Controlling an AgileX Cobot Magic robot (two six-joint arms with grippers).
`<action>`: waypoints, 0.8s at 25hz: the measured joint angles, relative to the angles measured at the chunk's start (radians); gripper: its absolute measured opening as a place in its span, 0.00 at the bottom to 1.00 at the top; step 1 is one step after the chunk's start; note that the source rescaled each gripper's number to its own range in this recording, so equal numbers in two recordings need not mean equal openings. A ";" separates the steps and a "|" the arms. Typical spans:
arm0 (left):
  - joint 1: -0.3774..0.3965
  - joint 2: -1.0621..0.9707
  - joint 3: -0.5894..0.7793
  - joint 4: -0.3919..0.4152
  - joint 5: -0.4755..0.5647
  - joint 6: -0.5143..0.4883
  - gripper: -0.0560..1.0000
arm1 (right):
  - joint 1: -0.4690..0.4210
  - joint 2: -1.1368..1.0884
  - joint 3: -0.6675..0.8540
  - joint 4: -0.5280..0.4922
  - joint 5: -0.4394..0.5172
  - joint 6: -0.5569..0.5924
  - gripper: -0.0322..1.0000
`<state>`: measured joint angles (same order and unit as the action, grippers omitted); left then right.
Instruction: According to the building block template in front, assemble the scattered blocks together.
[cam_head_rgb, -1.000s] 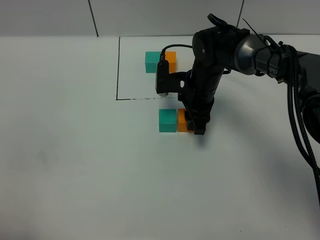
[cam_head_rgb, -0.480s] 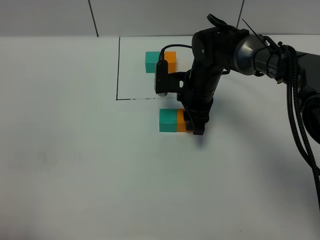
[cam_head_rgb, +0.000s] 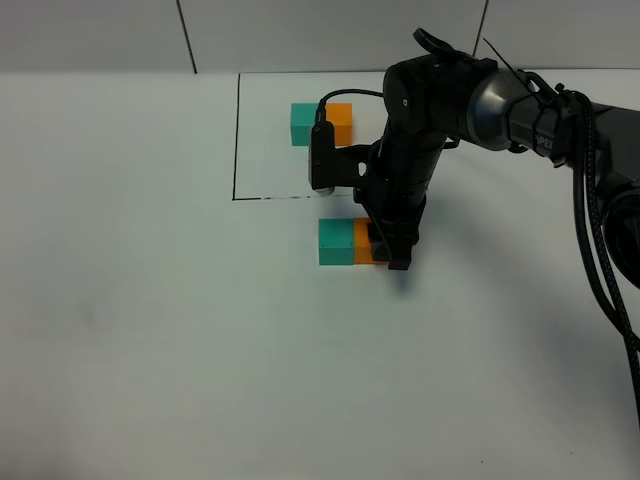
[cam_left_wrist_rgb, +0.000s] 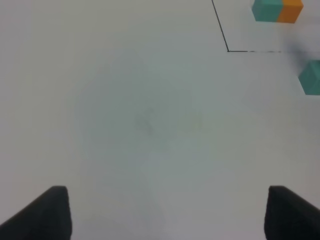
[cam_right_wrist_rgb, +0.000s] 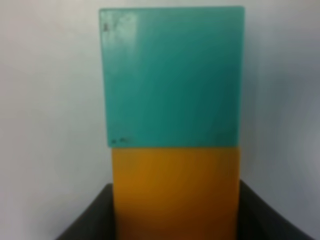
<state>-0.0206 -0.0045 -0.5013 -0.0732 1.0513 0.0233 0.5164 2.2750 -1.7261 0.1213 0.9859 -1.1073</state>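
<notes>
Right arm (cam_head_rgb: 440, 110) bent down at the wrist; right end effector (cam_head_rgb: 388, 252) clamped on orange cube (cam_head_rgb: 362, 243), flush against teal cube (cam_head_rgb: 335, 242) just outside the framed template (cam_head_rgb: 322, 123). The left end effector (cam_left_wrist_rgb: 165, 215) hangs spread wide above bench (cam_left_wrist_rgb: 150, 125).

Lighting: bright, even, diffuse.
Shadows: faint, soft, beside right gripper (cam_head_rgb: 385, 250).
Exterior view: sharp.
Wrist views: soft focus; orange cube (cam_right_wrist_rgb: 175, 195) blurred at close range.

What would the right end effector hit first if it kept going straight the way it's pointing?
The right end effector points downward, gripping the orange cube; it would likely meet the white table almost at once, though depth is unclear.
</notes>
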 joint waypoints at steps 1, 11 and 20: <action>0.000 0.000 0.000 0.000 0.000 0.000 0.68 | 0.000 0.000 0.000 0.000 0.000 0.000 0.03; 0.000 0.000 0.000 0.000 0.000 0.000 0.68 | -0.001 -0.070 0.001 -0.057 0.005 0.180 0.82; 0.000 0.000 0.000 0.000 0.000 0.000 0.68 | -0.331 -0.255 0.012 0.086 -0.019 0.497 1.00</action>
<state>-0.0206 -0.0045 -0.5013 -0.0732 1.0513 0.0233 0.1849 2.0198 -1.7139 0.2076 0.9673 -0.6105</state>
